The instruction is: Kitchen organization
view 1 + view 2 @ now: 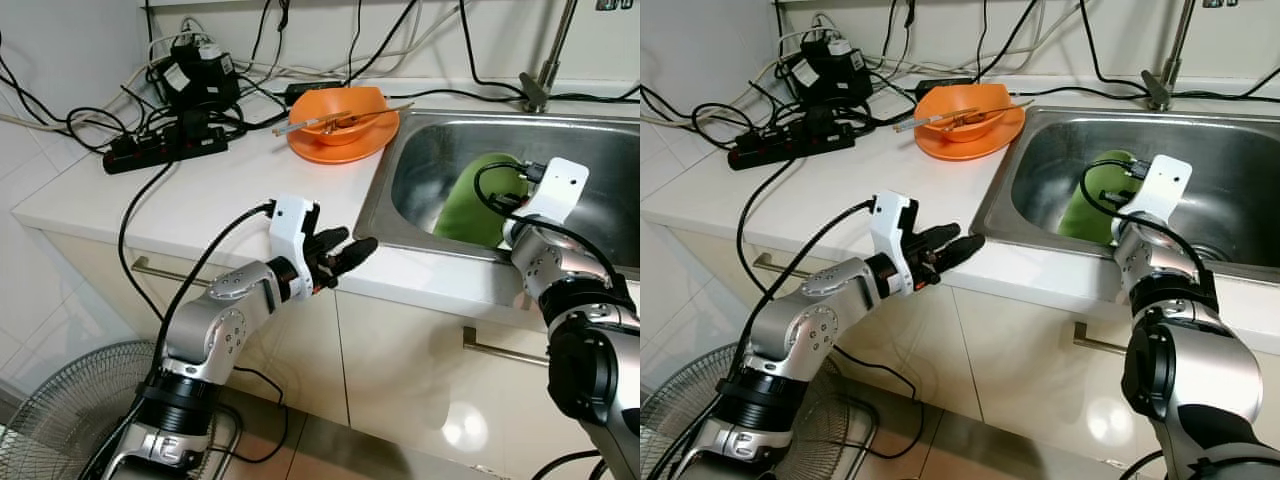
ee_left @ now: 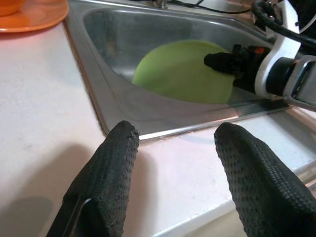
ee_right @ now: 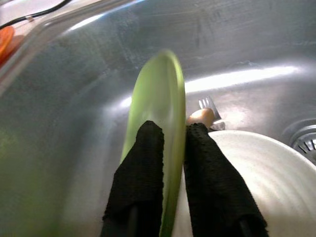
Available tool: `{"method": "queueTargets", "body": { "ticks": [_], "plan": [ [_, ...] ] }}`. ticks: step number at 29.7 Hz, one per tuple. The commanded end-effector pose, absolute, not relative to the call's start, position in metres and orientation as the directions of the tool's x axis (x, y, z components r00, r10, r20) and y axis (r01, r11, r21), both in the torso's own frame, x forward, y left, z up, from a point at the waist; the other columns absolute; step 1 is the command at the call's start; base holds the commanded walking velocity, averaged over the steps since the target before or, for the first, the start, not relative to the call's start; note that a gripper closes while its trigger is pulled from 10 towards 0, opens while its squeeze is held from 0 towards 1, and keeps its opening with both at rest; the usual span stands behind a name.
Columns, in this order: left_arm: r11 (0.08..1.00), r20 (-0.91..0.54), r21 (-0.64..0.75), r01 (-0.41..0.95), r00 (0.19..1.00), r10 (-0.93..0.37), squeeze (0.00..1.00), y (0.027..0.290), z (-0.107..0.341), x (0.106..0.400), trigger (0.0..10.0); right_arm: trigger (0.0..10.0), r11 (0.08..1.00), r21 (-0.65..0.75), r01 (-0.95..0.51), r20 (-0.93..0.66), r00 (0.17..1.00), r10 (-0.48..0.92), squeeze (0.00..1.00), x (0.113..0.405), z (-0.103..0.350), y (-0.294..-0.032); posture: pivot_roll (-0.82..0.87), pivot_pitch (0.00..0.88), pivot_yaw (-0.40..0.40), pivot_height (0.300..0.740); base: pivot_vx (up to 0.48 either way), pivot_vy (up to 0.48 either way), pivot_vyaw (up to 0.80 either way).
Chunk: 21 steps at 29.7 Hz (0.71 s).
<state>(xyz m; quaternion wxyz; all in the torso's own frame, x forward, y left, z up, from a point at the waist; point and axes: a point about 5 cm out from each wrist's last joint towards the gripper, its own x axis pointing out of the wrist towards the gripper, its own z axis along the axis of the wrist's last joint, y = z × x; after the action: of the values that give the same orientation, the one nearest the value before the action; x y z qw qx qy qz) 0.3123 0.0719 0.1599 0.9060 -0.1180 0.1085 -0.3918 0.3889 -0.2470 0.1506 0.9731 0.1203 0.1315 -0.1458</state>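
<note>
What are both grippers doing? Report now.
Left gripper: open, holding nothing, over the counter edge.
Right gripper: closed on the green plate in the sink.

White countertop (image 1: 200, 195) is running along a pale wall (image 1: 70, 40), cream cabinets (image 1: 400, 370) sitting underneath, glossy floor (image 1: 330, 455) reflecting light, fan (image 1: 60, 410) standing nearby.

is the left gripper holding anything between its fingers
No, the left gripper hovers open over the white countertop, with nothing between its two black fingers.

A green plate (image 3: 157, 103) stands on edge inside the steel sink (image 1: 430, 150), beside a white plate (image 3: 266, 173).
</note>
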Motion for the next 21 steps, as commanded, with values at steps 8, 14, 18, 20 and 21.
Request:
{"method": "queueTargets", "body": {
  "ticks": [8,14,18,20,21],
  "plan": [
    [0.683,-0.086,-0.271,0.678,0.690,-0.719,0.00,0.079,0.169,0.320,10.0,10.0,0.935,0.217,0.280,-0.422,0.891,-0.169,1.00,0.379,0.115,-0.227,0.01,0.000,0.158,0.740,0.000,0.000,0.00],
    [0.677,-0.087,-0.270,0.684,0.683,-0.725,0.00,0.078,0.169,0.321,10.0,10.0,0.935,0.230,0.271,-0.405,0.900,-0.161,1.00,0.382,0.120,-0.224,0.01,0.000,0.158,0.740,0.000,0.000,0.00],
    [0.666,-0.097,-0.263,0.698,0.668,-0.738,0.00,0.077,0.167,0.320,10.0,10.0,0.935,0.229,0.269,-0.403,0.901,-0.160,1.00,0.383,0.120,-0.223,0.00,0.000,0.157,0.740,0.000,0.000,0.00],
    [0.661,-0.128,-0.248,0.708,0.652,-0.747,0.00,0.076,0.165,0.319,10.0,10.0,0.944,0.203,0.261,-0.403,0.901,-0.162,1.00,0.383,0.121,-0.224,0.01,0.000,0.156,0.740,0.000,0.000,0.00],
    [0.661,-0.147,-0.236,0.713,0.646,-0.749,0.00,0.077,0.164,0.319,10.0,10.0,0.952,0.176,0.250,-0.402,0.901,-0.163,1.00,0.383,0.121,-0.224,0.01,0.000,0.157,0.740,0.000,0.000,0.00]
  ]
}}
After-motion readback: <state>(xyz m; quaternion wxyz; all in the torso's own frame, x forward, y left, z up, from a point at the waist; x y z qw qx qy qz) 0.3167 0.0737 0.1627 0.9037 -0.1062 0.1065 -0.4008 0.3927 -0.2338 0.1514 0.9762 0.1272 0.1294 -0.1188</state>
